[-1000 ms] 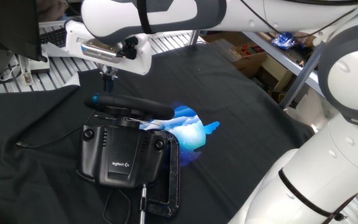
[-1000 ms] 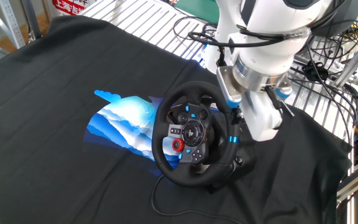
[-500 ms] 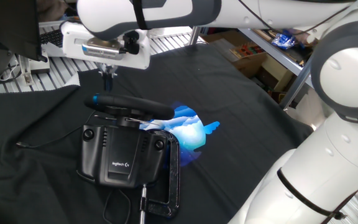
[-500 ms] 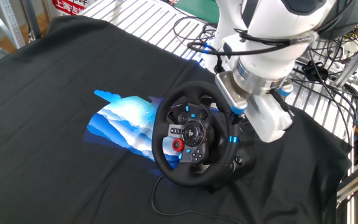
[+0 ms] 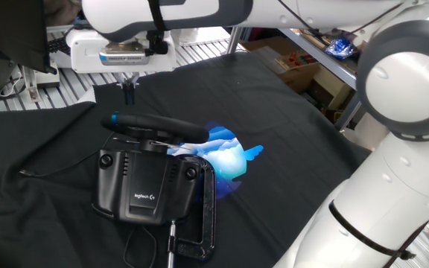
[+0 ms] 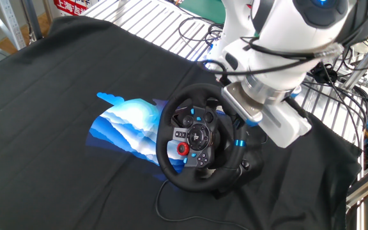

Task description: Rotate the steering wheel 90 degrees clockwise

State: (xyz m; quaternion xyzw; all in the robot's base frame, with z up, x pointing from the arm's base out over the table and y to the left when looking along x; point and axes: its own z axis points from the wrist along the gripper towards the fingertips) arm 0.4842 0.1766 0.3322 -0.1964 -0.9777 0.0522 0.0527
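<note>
The steering wheel (image 6: 194,136) stood upright on its base (image 5: 146,184), clamped to the bench (image 5: 289,126) so it would not shift; the hand (image 5: 129,90) hung above the rim's far edge; its fingers were pressed together.

Black, white and blue on the table

Black steering wheel (image 6: 194,137) with red and light-blue buttons, black cloth (image 6: 56,96) with blue-and-white print, white arm (image 5: 393,186), black base (image 5: 146,190).

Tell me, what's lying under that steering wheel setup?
A black cloth covers the table, with a blue-and-white patch showing beside the steering wheel. Whatever lies beneath its base is hidden.
</note>
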